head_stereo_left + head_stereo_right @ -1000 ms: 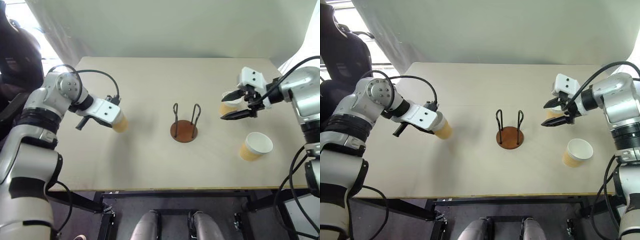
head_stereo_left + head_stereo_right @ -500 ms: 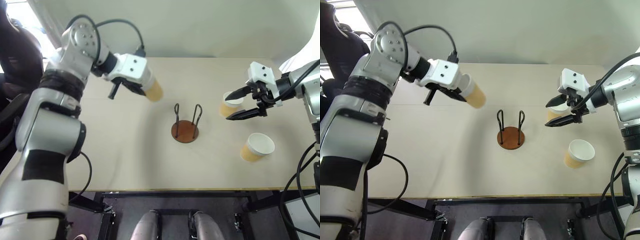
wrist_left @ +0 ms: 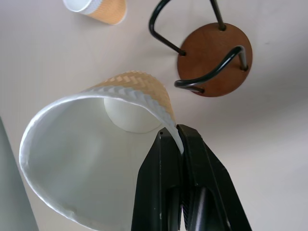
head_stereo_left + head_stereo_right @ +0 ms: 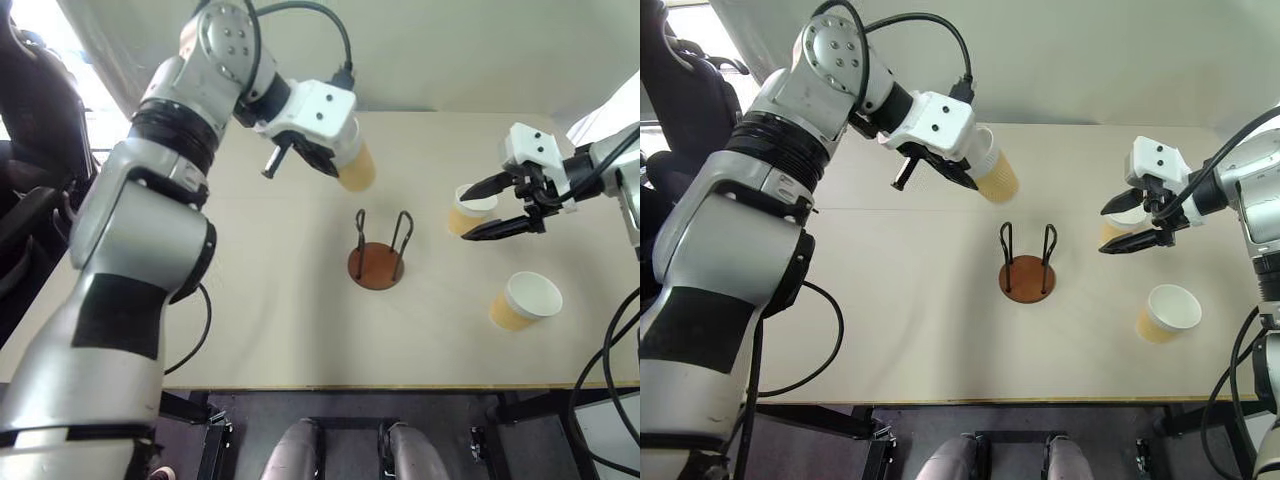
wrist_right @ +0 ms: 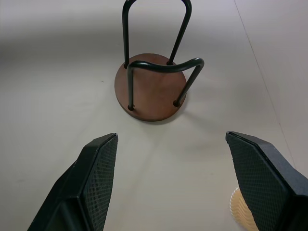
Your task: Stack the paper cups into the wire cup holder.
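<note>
Step in hand: first cup being carried to the holder, nothing stacked yet. Left gripper (image 3: 179, 144) has its jaws pinched shut on the rim wall of a paper cup (image 4: 995, 178), held in the air, tilted, base pointing down toward the desk (image 4: 270, 300), up and behind-left of the wire cup holder (image 4: 376, 262). Holder stands empty mid-desk. Right gripper (image 4: 497, 208) hangs with jaws spread wide, holding nothing, just beside a second cup (image 4: 470, 210) standing upright on the desk; whether it touches is unclear. Third cup (image 4: 526, 300) stands upright nearer the front edge at right, well apart from the holder. Next move likely calls for bringing the held cup over the holder's centre, turning it base-down and upright, lowering it between the wire loops before letting go; the pinch on one thin wall could let it swing or crush. Materials: cups tapered, tan-yellow with ribbed herringbone outer, smooth white inside and rim, light and flimsy; holder a round reddish-brown disc, looks like wood, with two thin dark bent-wire loops; desk pale, matt, flat
</note>
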